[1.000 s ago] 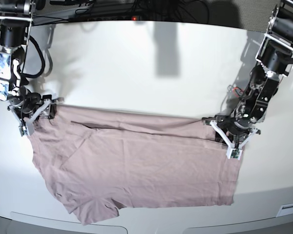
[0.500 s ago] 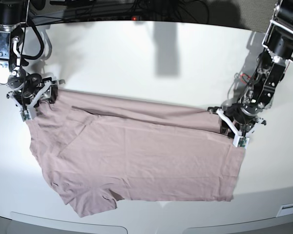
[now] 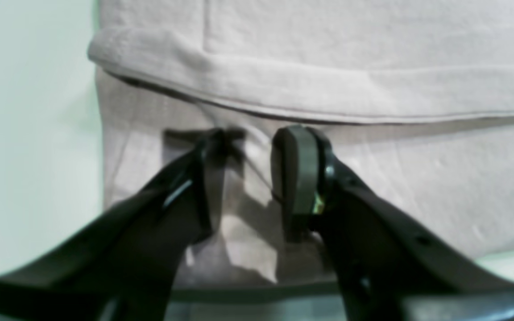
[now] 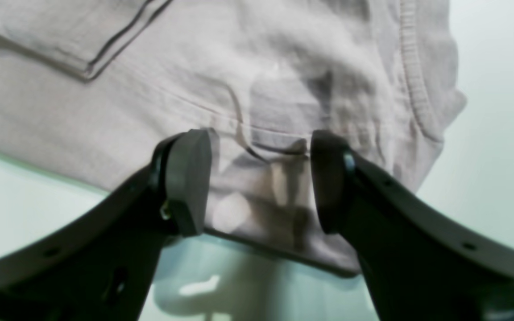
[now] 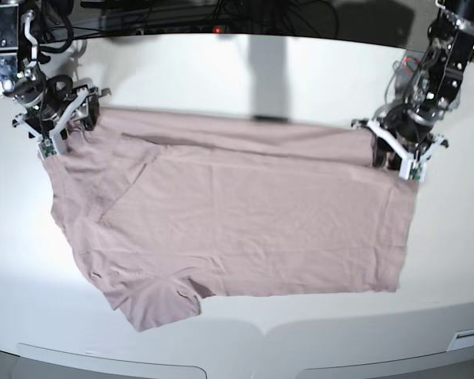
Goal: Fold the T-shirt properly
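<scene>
The T-shirt [image 5: 237,229] is spread flat on the white worktop [image 5: 221,79], its long axis running across the base view from side to side, with a folded band laid along its far edge; the sleeve end, with one sleeve [image 5: 154,304] jutting toward the near edge, is pointed to that view's left, and the straight hem [image 5: 404,237] is pointed to its right. At the left of the base view the right gripper [image 5: 59,126] is set on the far corner of the sleeve end; in its wrist view the jaws are seen well apart, the cloth bunched between the pads [image 4: 185,178] and held. At the right of the base view the left gripper [image 5: 399,154] is set on the far corner at the hem end; its jaws are parted less widely, with folded cloth lying just ahead of them, and the corner is held between them. Each far corner is thus nearest to its own arm, and the next fold is judged to turn on that far edge held in both jaws.
</scene>
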Motion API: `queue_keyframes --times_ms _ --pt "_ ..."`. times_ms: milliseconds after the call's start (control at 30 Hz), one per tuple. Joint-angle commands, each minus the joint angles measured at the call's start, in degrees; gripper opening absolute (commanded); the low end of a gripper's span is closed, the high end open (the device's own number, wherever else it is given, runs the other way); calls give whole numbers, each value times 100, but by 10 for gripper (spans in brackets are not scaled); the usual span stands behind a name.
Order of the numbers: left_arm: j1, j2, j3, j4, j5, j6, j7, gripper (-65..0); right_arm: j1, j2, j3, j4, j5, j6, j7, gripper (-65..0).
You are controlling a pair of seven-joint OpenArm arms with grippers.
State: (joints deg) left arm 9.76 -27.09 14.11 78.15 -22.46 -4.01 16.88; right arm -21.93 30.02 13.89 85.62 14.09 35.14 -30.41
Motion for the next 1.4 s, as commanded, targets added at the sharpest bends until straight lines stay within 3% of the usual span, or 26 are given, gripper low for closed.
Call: queue_keyframes --times_ms 0,167,500,667,833,1367 --pt "437 -57 -63 -122 208 92 1480 -435 -151 59 11 20 -166 39 -341 -295" --pt "1080 -55 -518 317 208 92 1478 -435 -573 31 26 63 -168 39 -369 -295" --pt "1637 -37 -551 566 299 92 1460 -435 -1519 -9 348 452 -166 42 -363 -295" --pt "1843 22 -551 566 295 94 1506 -435 -1921 -247 787 1010 -164 39 -345 -295" --pt "2124 90 -551 590 295 94 1504 -435 -1921 -511 1346 1226 -164 46 -354 -295" --pt "2474 90 -551 603 299 94 1764 -435 -1633 -446 1504 1241 -166 57 -352 -295"
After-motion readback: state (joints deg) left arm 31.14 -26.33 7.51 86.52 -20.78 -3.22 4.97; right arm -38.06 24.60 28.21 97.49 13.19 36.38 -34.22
